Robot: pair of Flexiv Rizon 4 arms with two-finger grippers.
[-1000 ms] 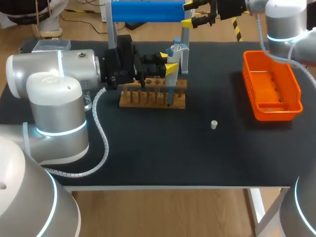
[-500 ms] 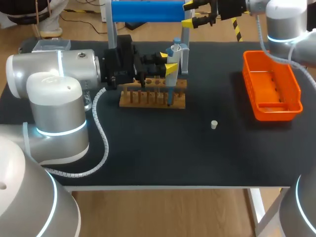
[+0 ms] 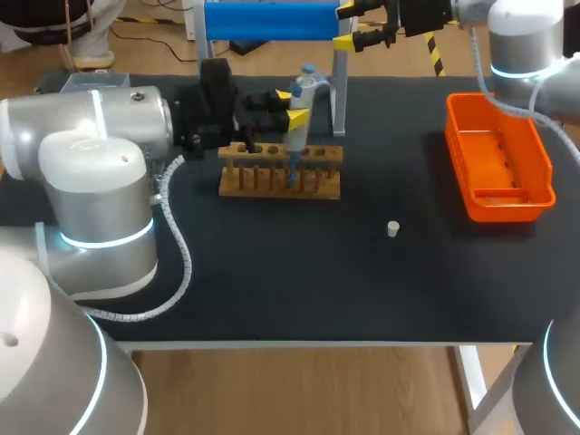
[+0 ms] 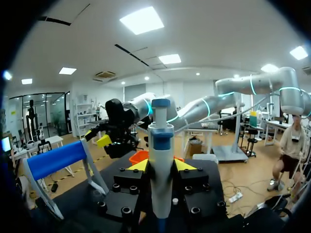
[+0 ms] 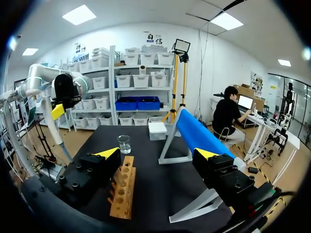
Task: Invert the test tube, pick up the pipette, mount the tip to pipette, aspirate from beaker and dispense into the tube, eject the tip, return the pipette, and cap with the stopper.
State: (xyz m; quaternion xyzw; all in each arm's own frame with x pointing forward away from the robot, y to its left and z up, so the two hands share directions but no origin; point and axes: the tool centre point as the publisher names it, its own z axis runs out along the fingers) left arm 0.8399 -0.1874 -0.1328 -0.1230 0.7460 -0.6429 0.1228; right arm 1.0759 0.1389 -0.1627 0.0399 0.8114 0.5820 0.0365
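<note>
My left gripper (image 3: 292, 101) is shut on the white and blue pipette (image 3: 297, 122) and holds it upright in front of the wooden rack (image 3: 317, 181), its lower end in the air, clear of the rack's holes. In the left wrist view the pipette (image 4: 161, 160) stands between the yellow fingertips (image 4: 138, 166). My right gripper (image 3: 362, 25) hangs open and empty at the table's far edge, beside the blue roller stand (image 3: 272, 20); it (image 5: 158, 155) looks down on the rack (image 5: 122, 194) and the glass beaker (image 5: 124, 143). A small white stopper (image 3: 392, 228) lies on the black table. I cannot make out a test tube.
An orange bin (image 3: 498, 159) stands at the right side of the table. The blue roller stand's legs (image 3: 339, 91) rise just behind the rack. A clear box (image 3: 95, 82) sits at the far left, behind my left arm.
My left arm has shifted the pipette to the left along the rack. The right arm has not moved.
</note>
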